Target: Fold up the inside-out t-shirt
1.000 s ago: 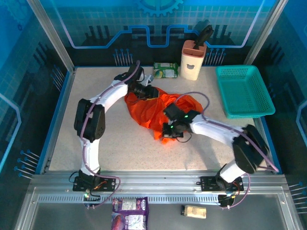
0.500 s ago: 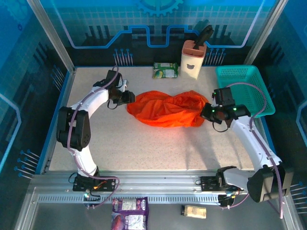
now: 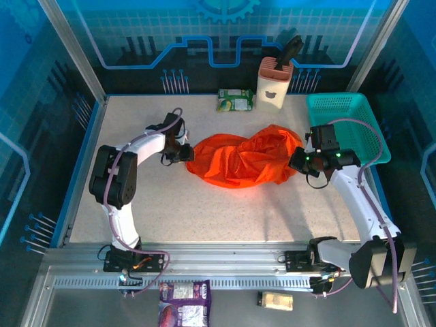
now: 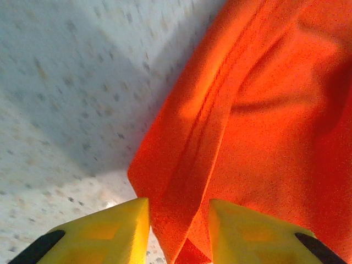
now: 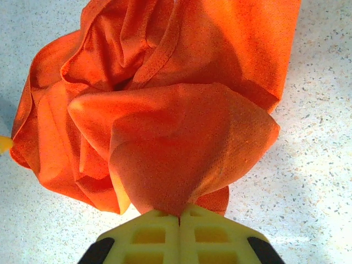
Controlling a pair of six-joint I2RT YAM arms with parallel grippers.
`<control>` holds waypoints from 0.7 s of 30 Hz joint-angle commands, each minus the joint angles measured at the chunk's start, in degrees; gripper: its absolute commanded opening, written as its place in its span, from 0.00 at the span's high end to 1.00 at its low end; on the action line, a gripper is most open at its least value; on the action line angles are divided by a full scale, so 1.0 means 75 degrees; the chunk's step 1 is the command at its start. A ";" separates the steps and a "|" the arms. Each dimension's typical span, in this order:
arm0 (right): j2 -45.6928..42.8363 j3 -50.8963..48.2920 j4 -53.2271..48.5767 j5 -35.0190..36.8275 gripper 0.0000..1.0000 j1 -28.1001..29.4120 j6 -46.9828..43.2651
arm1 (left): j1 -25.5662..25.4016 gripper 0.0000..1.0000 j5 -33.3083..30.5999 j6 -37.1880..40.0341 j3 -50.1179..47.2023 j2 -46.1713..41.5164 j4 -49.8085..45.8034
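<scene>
The inside-out t-shirt [image 3: 238, 160] is a bright orange crumpled heap stretched sideways across the middle of the table. My left gripper [image 3: 185, 151] sits at its left end. In the left wrist view its yellow fingers [image 4: 126, 225] stand apart, a fold of the t-shirt [image 4: 264, 110] lies loose in the gap, and the left gripper [image 4: 179, 204] is open. My right gripper [image 3: 298, 160] is at the shirt's right end. In the right wrist view the right gripper [image 5: 180, 214] is shut on a pinch of the t-shirt [image 5: 165, 126], which fans out from the closed tips.
A teal mesh basket [image 3: 344, 129] stands at the right, close behind my right arm. A beige holder with a dark tool [image 3: 274, 85] and a green packet [image 3: 235, 100] sit at the back edge. The speckled table [image 3: 204, 211] lies bare in front of the shirt.
The arms spread apart from the middle, drawing the shirt out sideways. Then my left gripper came back right to the shirt's left edge, and the cloth bunched higher at the right.
</scene>
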 commanded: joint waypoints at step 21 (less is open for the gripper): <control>-0.0157 0.0209 -0.0139 -0.0129 1.00 -0.0097 -0.0097 | -0.0383 0.85 -0.1257 -0.0209 -0.0835 -0.0645 0.0113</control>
